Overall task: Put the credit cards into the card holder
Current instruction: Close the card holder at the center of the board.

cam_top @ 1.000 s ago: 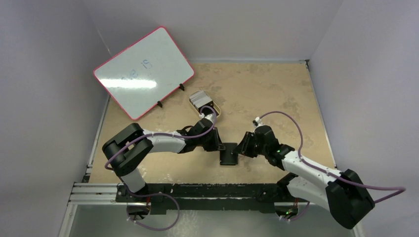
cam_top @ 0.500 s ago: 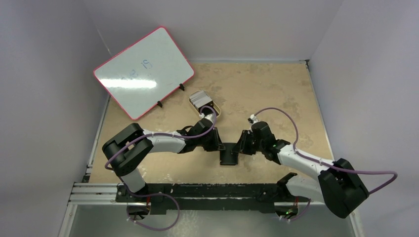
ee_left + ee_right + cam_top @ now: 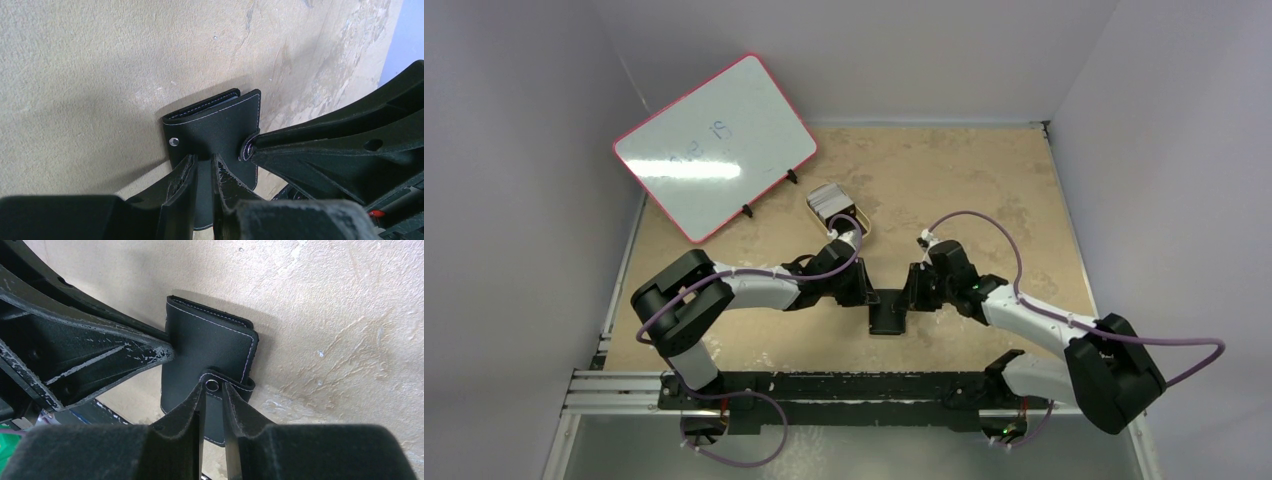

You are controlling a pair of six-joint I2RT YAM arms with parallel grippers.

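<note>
Top view: black card holder (image 3: 887,318) lies on the table (image 3: 984,190) between the two arms, near the front edge. Left gripper (image 3: 867,293) meets it from the left, right gripper (image 3: 911,293) from the right. Credit cards (image 3: 828,198) are stacked in a tan tin (image 3: 865,224) farther back, well apart from the holder and beside a pink-framed whiteboard (image 3: 714,145). Left wrist view: fingers (image 3: 182,182) nearly together, over the holder's near cover. Holder is folded, with a silver stud showing. Right wrist view: jaws narrowed onto the snap tab (image 3: 213,385), which sits between the fingertips.
</note>
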